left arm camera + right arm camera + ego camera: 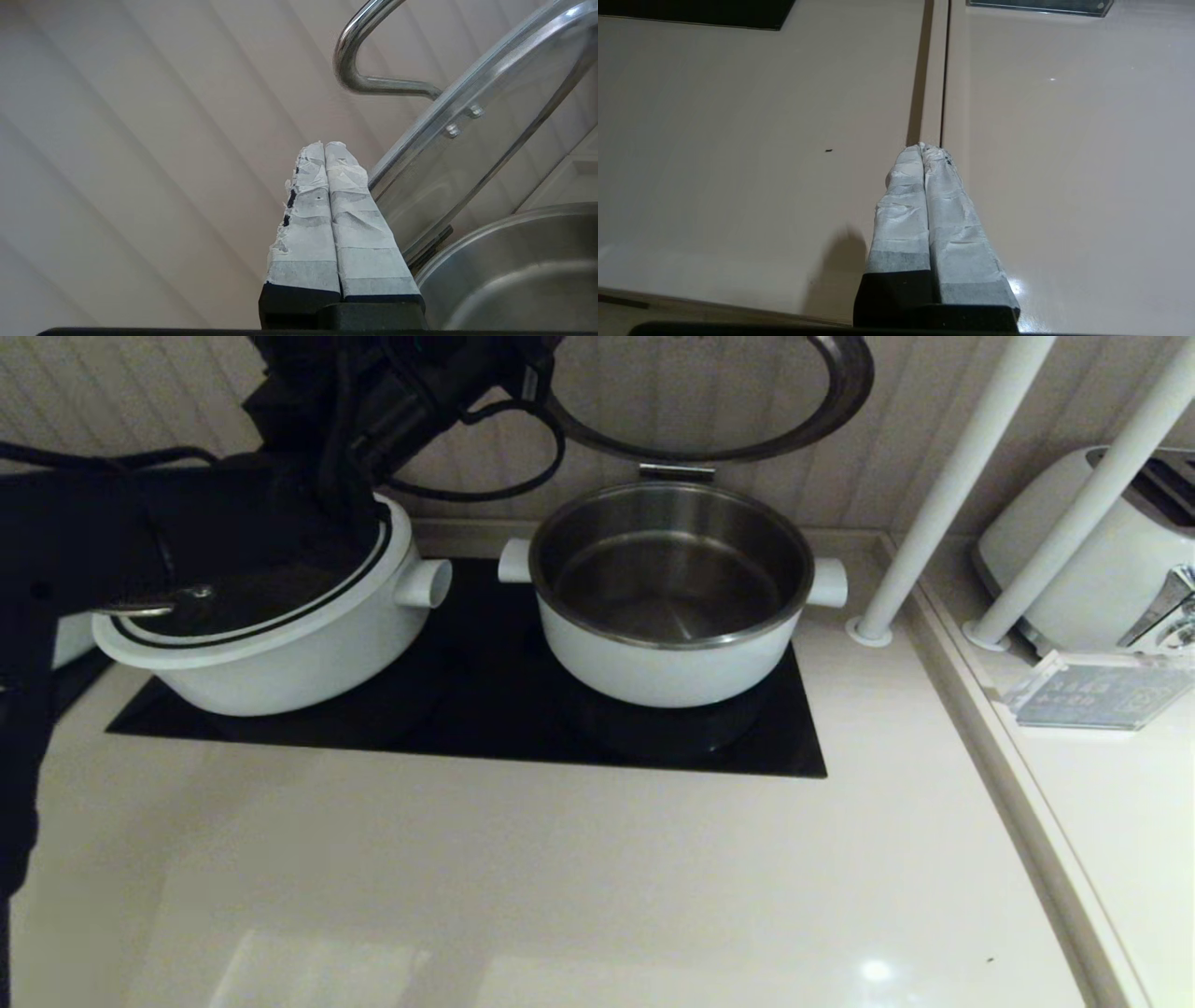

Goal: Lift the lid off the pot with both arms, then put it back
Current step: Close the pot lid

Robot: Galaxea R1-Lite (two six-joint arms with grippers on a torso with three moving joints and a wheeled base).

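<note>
The white pot (653,672) with a steel inside stands open on the right side of the black cooktop (467,728). Its glass lid (840,401) with a steel rim stands upright above the pot's back edge, against the wall. In the left wrist view the lid (490,154) and its steel handle (369,84) are right beside my left gripper (324,144), above the pot's rim (514,261). The taped fingers are shut with nothing between them. My left arm (392,401) reaches up at the top left. My right gripper (927,148) is shut and empty over the beige counter.
A second white pot (308,653) with a dark lid sits on the cooktop's left side, under my left arm. Two white poles (952,495), a toaster (1102,551) and a clear plastic sign (1092,695) stand at the right. A seam (931,70) runs through the counter.
</note>
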